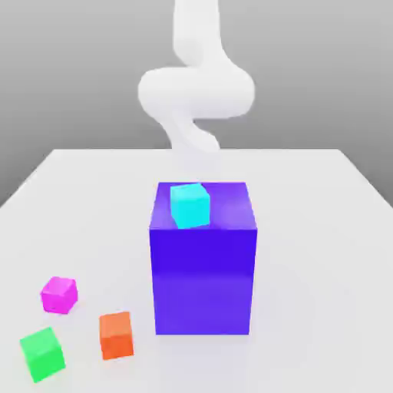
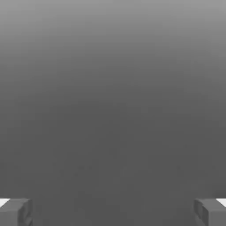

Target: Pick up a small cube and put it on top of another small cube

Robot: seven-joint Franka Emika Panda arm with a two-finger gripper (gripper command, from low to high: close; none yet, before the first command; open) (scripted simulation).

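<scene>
Nearest me in the exterior view, the green cube (image 1: 42, 354) and orange cube (image 1: 116, 335) sit on the tabletop (image 1: 322, 253), apart from each other. Just behind them, toward the exterior view's left, the small cube (image 1: 59, 295) I'm after rests flat on the tabletop, untouched and turned slightly so one corner edge faces the camera. Being a cube, it has no long axis to line up with.

Farther back stands the large blue block (image 1: 203, 261) with a cyan cube (image 1: 189, 204) on its top. Beyond it the arm (image 1: 196, 88) rises well clear of everything.

In the hand view my fingers (image 2: 16, 212) are spread wide with nothing between them. I judge nothing is done yet: reaching, grasping, lifting and stacking all remain.
</scene>
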